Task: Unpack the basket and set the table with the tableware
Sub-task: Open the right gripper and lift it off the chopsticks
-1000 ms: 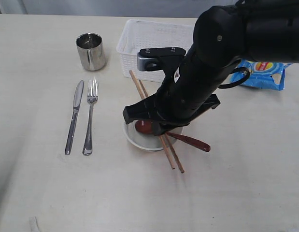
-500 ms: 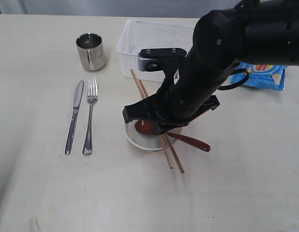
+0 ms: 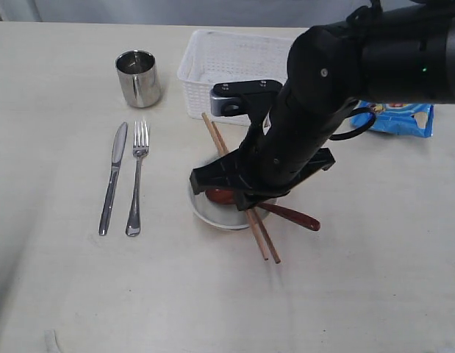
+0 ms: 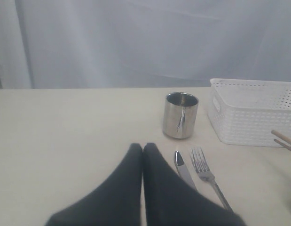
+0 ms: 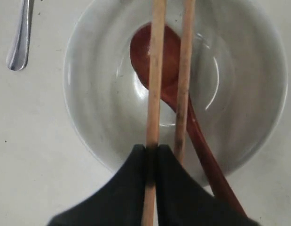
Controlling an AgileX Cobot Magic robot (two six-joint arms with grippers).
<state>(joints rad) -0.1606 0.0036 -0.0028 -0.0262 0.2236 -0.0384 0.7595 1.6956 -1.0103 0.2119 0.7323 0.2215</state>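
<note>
My right gripper (image 5: pixel 152 149) is shut on one of the two wooden chopsticks (image 5: pixel 155 70), which lie across the off-white bowl (image 5: pixel 98 108). The second chopstick (image 5: pixel 184 75) runs just beside the jaws. A dark red wooden spoon (image 5: pixel 154 52) rests in the bowl, its handle over the rim. In the exterior view the black right arm (image 3: pixel 308 125) covers most of the bowl (image 3: pixel 206 213). The steel knife (image 3: pixel 112 179), fork (image 3: pixel 137 176) and cup (image 3: pixel 137 77) stand to the left on the table (image 3: pixel 65 279). The white basket (image 3: pixel 234 62) is behind. My left gripper (image 4: pixel 143 147) is shut and empty, well short of the knife (image 4: pixel 183 167) and above the table.
A blue chip bag (image 3: pixel 400 114) lies right of the basket, partly behind the right arm. The chopsticks' (image 3: pixel 267 246) near ends and the spoon handle (image 3: pixel 297 217) stick out past the bowl toward the front. A grey curtain (image 4: pixel 145 42) hangs behind the table's far edge.
The right arm has eased slightly toward the front and lower over the bowl. The chopsticks' far ends have shifted a little with it. Everything else is still.
</note>
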